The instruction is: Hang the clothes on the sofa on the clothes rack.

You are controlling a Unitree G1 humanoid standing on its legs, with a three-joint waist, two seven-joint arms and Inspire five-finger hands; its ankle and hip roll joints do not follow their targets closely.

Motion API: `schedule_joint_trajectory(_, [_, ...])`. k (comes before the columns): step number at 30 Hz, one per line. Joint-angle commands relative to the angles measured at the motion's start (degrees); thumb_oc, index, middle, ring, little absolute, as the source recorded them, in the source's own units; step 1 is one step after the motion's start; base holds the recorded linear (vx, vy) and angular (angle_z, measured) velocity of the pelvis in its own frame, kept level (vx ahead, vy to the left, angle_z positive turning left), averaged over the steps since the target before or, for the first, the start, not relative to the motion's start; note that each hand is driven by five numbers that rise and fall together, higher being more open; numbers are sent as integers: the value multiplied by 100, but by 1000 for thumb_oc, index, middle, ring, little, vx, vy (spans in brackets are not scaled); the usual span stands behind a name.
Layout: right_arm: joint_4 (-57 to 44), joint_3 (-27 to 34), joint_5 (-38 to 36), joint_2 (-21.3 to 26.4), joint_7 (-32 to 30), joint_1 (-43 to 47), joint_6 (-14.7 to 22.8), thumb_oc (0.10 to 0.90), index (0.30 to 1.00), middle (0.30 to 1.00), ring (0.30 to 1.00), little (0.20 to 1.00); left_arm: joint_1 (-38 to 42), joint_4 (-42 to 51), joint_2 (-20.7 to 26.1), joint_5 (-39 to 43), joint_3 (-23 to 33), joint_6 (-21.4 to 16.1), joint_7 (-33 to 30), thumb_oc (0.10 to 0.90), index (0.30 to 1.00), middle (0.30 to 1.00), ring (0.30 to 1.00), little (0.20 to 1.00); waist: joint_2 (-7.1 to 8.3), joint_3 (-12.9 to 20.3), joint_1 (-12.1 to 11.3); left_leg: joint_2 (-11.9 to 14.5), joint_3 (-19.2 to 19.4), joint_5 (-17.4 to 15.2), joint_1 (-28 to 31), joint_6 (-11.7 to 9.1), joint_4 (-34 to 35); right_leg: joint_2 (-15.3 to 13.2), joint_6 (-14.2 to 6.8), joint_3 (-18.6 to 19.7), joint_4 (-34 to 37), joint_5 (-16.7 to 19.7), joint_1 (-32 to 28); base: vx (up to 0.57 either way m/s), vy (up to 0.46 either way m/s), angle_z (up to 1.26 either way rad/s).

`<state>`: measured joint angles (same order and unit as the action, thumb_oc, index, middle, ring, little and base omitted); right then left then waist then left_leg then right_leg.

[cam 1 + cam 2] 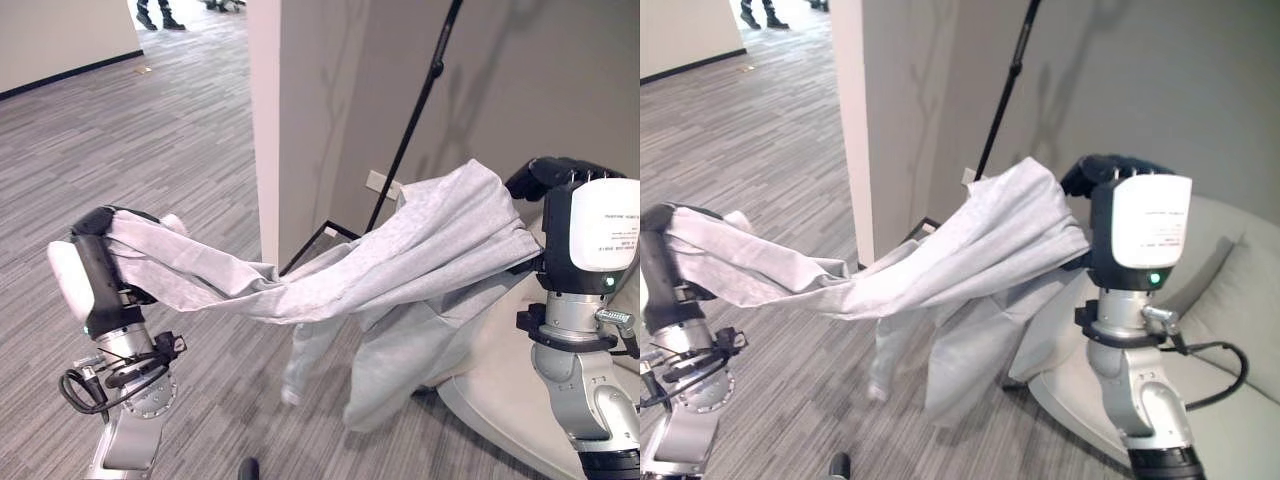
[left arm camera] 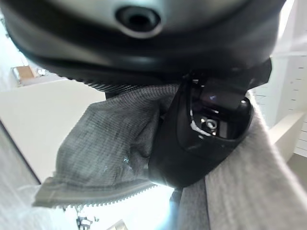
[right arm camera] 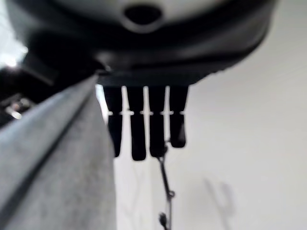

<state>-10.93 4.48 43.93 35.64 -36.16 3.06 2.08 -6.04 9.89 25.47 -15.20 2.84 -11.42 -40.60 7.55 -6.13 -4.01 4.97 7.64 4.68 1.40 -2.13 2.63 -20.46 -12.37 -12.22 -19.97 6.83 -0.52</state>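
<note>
Garment (image 1: 400, 270), light grey sweatshirt type, is off the sofa (image 1: 1230, 300) and up in the air, stretched between both hands, with the body and one sleeve hanging loose toward the carpet (image 1: 150, 150) in the middle. Left hand (image 1: 95, 255) holds one end: its wrist view shows the thumb (image 2: 201, 139) curled over bunched fabric, so clamped on the cloth. Right hand (image 1: 1110, 172) is raised higher, the cloth held in it beside the palm; fingers (image 3: 144, 120) look bent over toward the cloth, closed, so the cloth is gripped rather than just riding on it. Thin black pole (image 1: 415, 110) leans up along the grey wall (image 1: 1140, 80) just behind the garment, probably part of the rack, can't confirm. Person's feet (image 1: 158, 18) far back on the carpet.

Progress: pickup done, garment spread out. Left to do, as I judge it: carry to the rack, drape or hook it, release.
</note>
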Motion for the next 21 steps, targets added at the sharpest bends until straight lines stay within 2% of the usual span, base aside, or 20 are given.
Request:
schedule_joint_trajectory(1, [21,5,-945,222,-219,792,199,400,300,300,300,300,389,464,108,-106,180,-285,-256,400,300,300,300,300,-191,250,259,111,202,-641,265,166,36,718,344,-266,-680,-948,836,54,-34,-37])
schedule_joint_trajectory(2, [-36,-9,-1294,189,-11,813,398,400,300,300,300,300,361,483,156,-134,357,-301,-216,400,300,300,300,300,-152,264,222,77,249,-675,260,119,28,765,430,-470,-224,-1155,648,43,-75,-46])
schedule_joint_trajectory(3, [-51,5,-1315,183,12,807,403,400,300,300,300,300,352,497,163,-130,368,-299,-206,400,300,300,300,300,-151,257,233,90,244,-649,247,115,17,785,453,-498,-154,-1114,615,2,-57,-37])
schedule_joint_trajectory(4, [-125,-14,-1561,205,85,806,550,400,300,300,300,300,312,483,161,-167,486,-252,-151,400,300,300,300,300,-94,306,134,33,297,-671,197,83,-4,719,521,-823,322,-1217,468,32,-89,-25])
schedule_joint_trajectory(5, [-96,-85,-1862,200,277,716,698,400,300,300,300,300,253,474,130,-204,547,-253,-61,400,300,300,300,300,-17,360,143,41,315,-715,154,10,-55,825,580,-898,888,-1239,181,46,-146,-16])
schedule_joint_trajectory(6, [-119,-114,-2149,226,397,638,781,400,300,300,300,300,212,460,73,-135,616,-298,-53,400,300,300,300,300,14,417,141,114,371,-707,110,-72,-134,975,592,-810,1285,-1148,19,71,-160,-13])
schedule_joint_trajectory(8, [-201,-61,-2501,407,659,501,892,400,300,300,300,300,-51,462,-185,136,758,-346,52,400,300,300,300,300,8,589,87,202,435,-656,57,-126,-195,1080,606,-706,1727,-995,-176,83,-75,-11])
schedule_joint_trajectory(11, [-289,32,-2586,466,797,362,936,400,300,300,300,300,-125,427,-170,121,711,-318,158,400,300,300,300,300,5,647,95,232,389,-688,85,-135,-200,1136,622,-669,1777,-1056,-312,71,-19,-15])
schedule_joint_trajectory(12, [371,-1308,-3436,-264,1432,1220,1139,400,300,300,300,300,839,-280,54,246,758,-176,-65,400,300,300,300,300,19,275,-417,146,-907,-488,-658,-210,-535,1104,328,124,2135,-662,98,89,-57,4])
schedule_joint_trajectory(13, [357,-1284,-3326,-192,1417,1207,1099,400,300,300,300,300,777,-229,28,164,747,-151,5,400,300,300,300,300,-92,347,-390,200,-677,-478,-621,-216,-430,1166,337,68,2341,-680,3,48,-55,-4])
schedule_joint_trajectory(14, [355,-1285,-3326,-189,1417,1204,1097,400,300,300,300,300,773,-226,23,163,747,-150,7,400,300,300,300,300,-97,346,-394,205,-673,-476,-610,-218,-420,1172,339,71,2354,-671,-6,55,-90,-6])
schedule_joint_trajectory(15, [356,-1188,-3254,-180,1369,1130,1045,400,300,300,300,300,659,-217,2,157,809,-168,70,400,300,300,300,300,-242,431,-363,310,-541,-360,-527,-299,-204,1245,376,32,2468,-722,-80,43,-48,-6])
schedule_joint_trajectory(16, [408,-1184,-3277,-252,1324,1124,1020,400,300,300,300,300,606,-292,-38,200,831,-132,43,400,300,300,300,300,-346,456,-351,337,-570,-237,-491,-329,-86,1302,436,57,2475,-764,-96,57,-71,-2])
schedule_joint_trajectory(19, [610,-1190,-3602,-517,1307,974,998,400,300,300,300,300,632,-487,-34,276,888,-99,-11,400,300,300,300,300,-407,434,-293,433,-607,62,-464,-504,30,1354,531,-70,2472,-822,-170,55,-85,20])
schedule_joint_trajectory(21, [861,-1326,-4114,-708,1386,846,851,400,300,300,300,300,620,-637,7,294,964,16,-35,400,300,300,300,300,-451,464,-263,523,-657,151,-429,-563,149,1391,549,-126,2497,-872,-231,47,-73,36])
